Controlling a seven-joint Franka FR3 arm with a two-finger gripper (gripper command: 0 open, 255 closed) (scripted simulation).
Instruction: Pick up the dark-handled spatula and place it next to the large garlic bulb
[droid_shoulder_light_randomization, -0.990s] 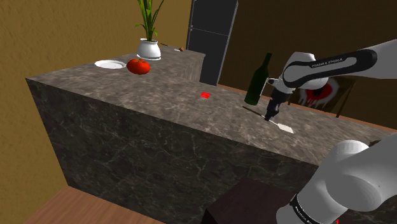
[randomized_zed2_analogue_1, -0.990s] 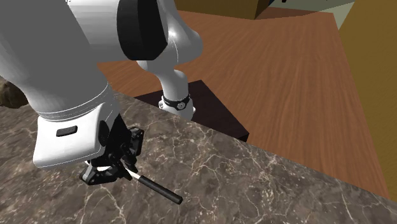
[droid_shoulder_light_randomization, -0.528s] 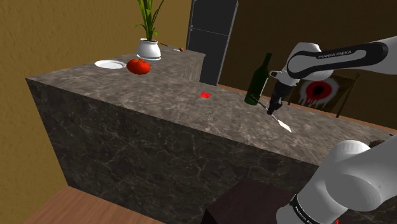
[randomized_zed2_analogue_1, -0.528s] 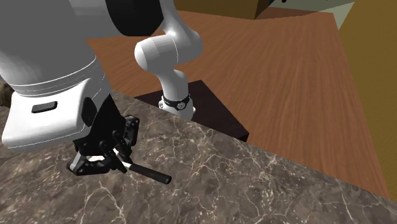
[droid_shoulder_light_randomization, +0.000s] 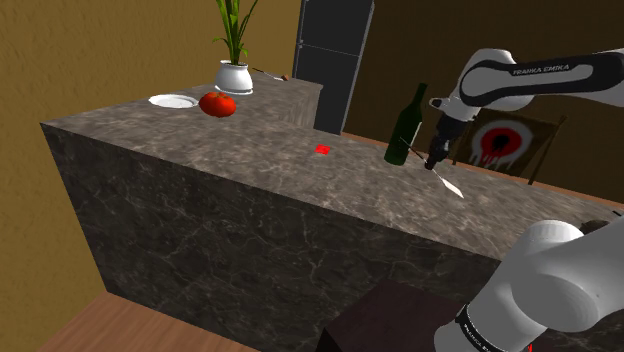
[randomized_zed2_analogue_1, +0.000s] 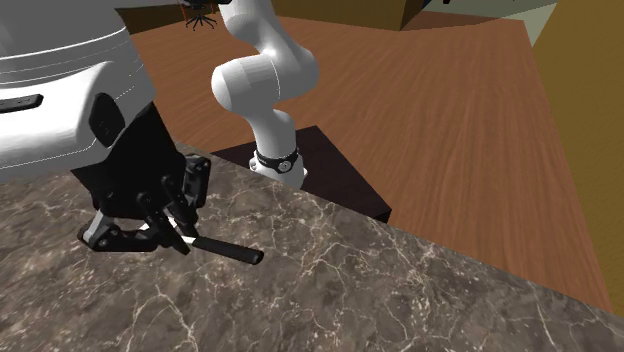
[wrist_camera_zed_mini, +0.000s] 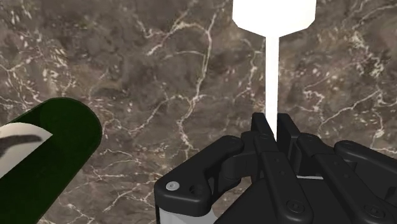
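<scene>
My black gripper (droid_shoulder_light_randomization: 434, 166) is shut on the thin white shaft of the spatula (wrist_camera_zed_mini: 271, 70) and holds it a little above the marble counter (droid_shoulder_light_randomization: 250, 165). Beyond the fingertips (wrist_camera_zed_mini: 261, 124) the white blade (wrist_camera_zed_mini: 273, 14) points away from the hand; in the shoulder view the blade (droid_shoulder_light_randomization: 452, 187) hangs down to the right. The dark handle (randomized_zed2_analogue_1: 228, 250) sticks out past the gripper (randomized_zed2_analogue_1: 165, 238) in the second exterior view. Far off, at the counter's back left in the shoulder view, lies a large red round thing (droid_shoulder_light_randomization: 217, 103).
A dark green bottle (droid_shoulder_light_randomization: 405, 126) stands just left of the gripper in the shoulder view, close beside the hand (wrist_camera_zed_mini: 44, 149). A small red thing (droid_shoulder_light_randomization: 322, 149) lies mid-counter. A white plate (droid_shoulder_light_randomization: 172, 101) and a potted plant (droid_shoulder_light_randomization: 234, 70) sit near the red round thing.
The gripper has risen with the spatula clasped in it, lifting the spatula off the counter and carrying it slightly up and right in the shoulder view. The fingers stayed shut.
</scene>
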